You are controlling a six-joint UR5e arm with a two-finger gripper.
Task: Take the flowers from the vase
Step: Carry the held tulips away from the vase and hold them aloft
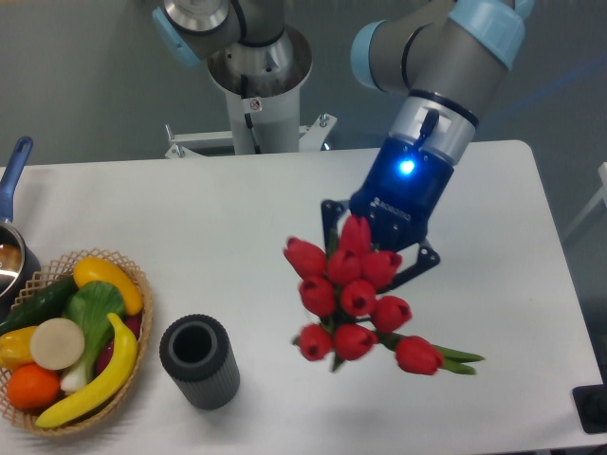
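The flowers, a bunch of red tulip buds with green stems, hang in the air over the table's middle right. My gripper is shut on them from above and behind, its black fingers largely hidden by the buds. One bud with green leaves sticks out to the lower right. The vase, a dark grey ribbed cylinder, stands upright with a bare hollow near the front edge, well to the left of the bunch.
A woven basket with fruit and vegetables sits at the front left beside the vase. A blue-handled pot shows at the left edge. The arm's base stands behind the table. A dark object lies at the lower right corner.
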